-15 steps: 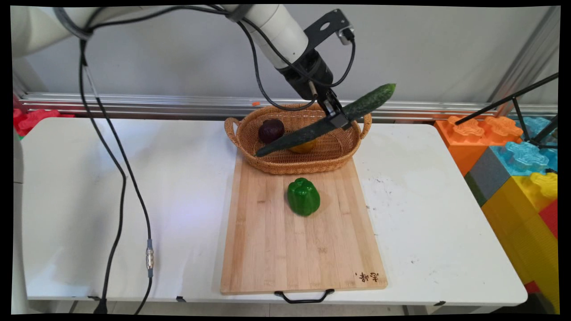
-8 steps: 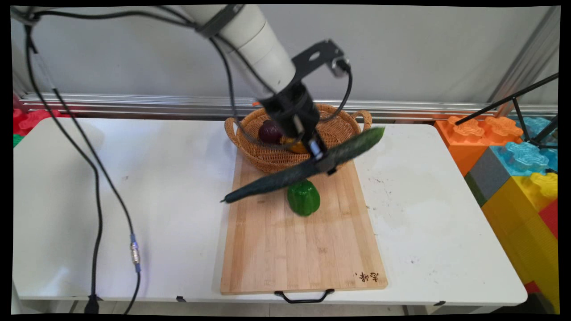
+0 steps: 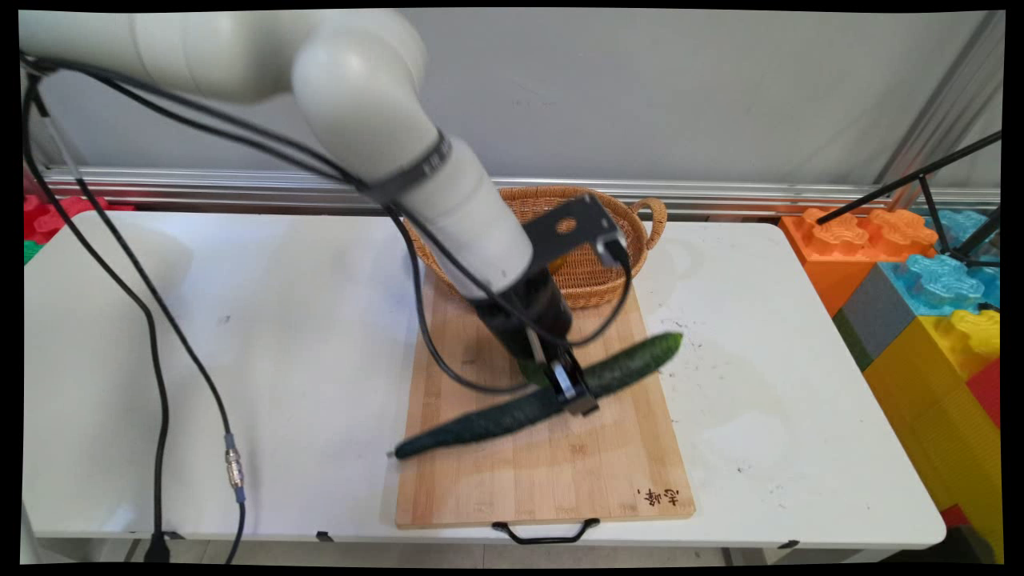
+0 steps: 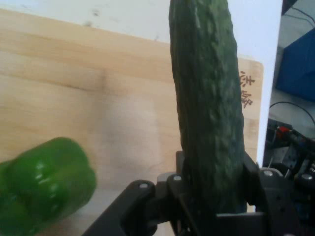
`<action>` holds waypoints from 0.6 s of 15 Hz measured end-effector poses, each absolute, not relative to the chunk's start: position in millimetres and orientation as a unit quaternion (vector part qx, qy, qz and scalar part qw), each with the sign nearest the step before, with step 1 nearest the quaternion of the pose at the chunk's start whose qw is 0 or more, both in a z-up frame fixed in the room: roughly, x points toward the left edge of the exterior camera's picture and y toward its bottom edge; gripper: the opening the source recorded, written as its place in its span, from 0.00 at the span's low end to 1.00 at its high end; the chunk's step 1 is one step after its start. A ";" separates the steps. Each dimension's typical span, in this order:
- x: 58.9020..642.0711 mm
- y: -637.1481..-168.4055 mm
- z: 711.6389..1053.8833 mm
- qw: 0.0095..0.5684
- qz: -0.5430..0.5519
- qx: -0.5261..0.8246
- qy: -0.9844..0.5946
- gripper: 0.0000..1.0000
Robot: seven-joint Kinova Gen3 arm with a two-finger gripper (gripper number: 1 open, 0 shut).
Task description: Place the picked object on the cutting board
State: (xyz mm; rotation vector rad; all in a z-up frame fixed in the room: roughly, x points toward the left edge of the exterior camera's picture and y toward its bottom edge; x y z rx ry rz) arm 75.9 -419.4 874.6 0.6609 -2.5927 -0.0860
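the cutting board (image 3: 544, 472) lies at the table's (image 3: 800, 448) middle; the basket (image 3: 596, 276) sits at its 12 o'clock edge, the cucumber (image 3: 496, 416) runs across it from 8 to 2 o'clock, the pepper (image 4: 42, 189) beside the cucumber

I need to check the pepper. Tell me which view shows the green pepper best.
The hand view: the green pepper lies plain on the cutting board. In the main view only a sliver shows behind the tool.
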 end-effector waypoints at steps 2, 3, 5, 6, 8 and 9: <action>65.4 -416.3 854.1 0.226 -0.035 0.244 -0.942 0.00; 60.2 -416.2 844.2 0.225 -0.035 0.246 -0.942 0.00; 50.3 -418.8 828.7 0.223 -0.033 0.247 -0.942 0.00; 45.9 -420.5 821.7 0.223 -0.031 0.248 -0.942 0.00; 38.8 -423.5 810.8 0.221 -0.028 0.248 -0.943 0.00; 35.1 -425.4 806.1 0.221 -0.026 0.247 -0.943 0.00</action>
